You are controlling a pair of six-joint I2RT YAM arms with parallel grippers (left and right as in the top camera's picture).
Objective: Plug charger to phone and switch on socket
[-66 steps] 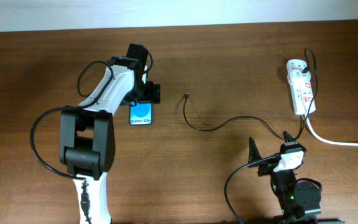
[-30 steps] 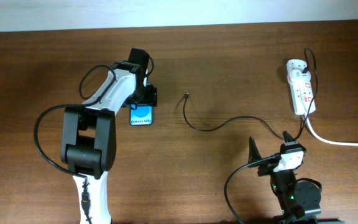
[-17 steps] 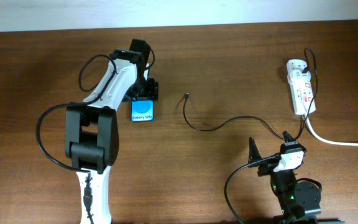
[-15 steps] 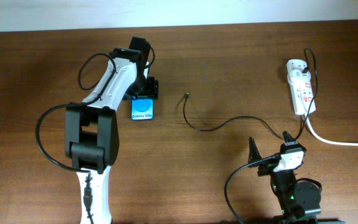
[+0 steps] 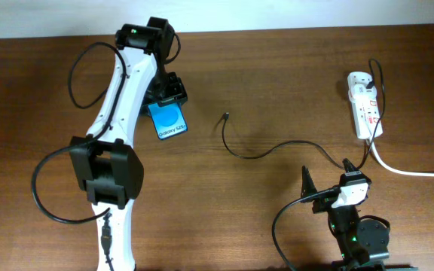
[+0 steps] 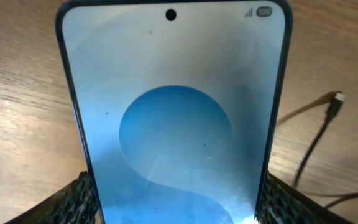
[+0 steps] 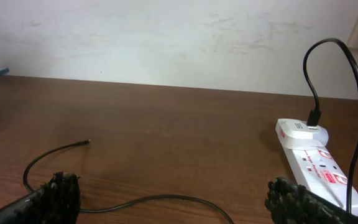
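Note:
The phone (image 5: 169, 120), blue screen and black frame, is held tilted at the table's left middle by my left gripper (image 5: 166, 96), which is shut on its edges. It fills the left wrist view (image 6: 174, 118), my fingers (image 6: 174, 208) at both of its sides. The charger, a thin black cable (image 5: 266, 153), runs from its plug tip (image 5: 226, 116) to the socket (image 5: 364, 104), a white power strip at the far right. The tip also shows in the left wrist view (image 6: 337, 98). My right gripper (image 5: 326, 178) is open and empty near the front edge, the cable (image 7: 160, 200) between its fingers (image 7: 179, 202) and the socket (image 7: 312, 162) ahead.
A thick white cord (image 5: 409, 170) leaves the socket toward the right edge. A pale wall (image 7: 179, 37) stands behind the table's far edge. Black robot cables (image 5: 59, 188) loop beside the left arm.
My left arm has swung up and toward the far edge. The phone has risen off the wood and now sits tilted in my left gripper. The right arm has not moved.

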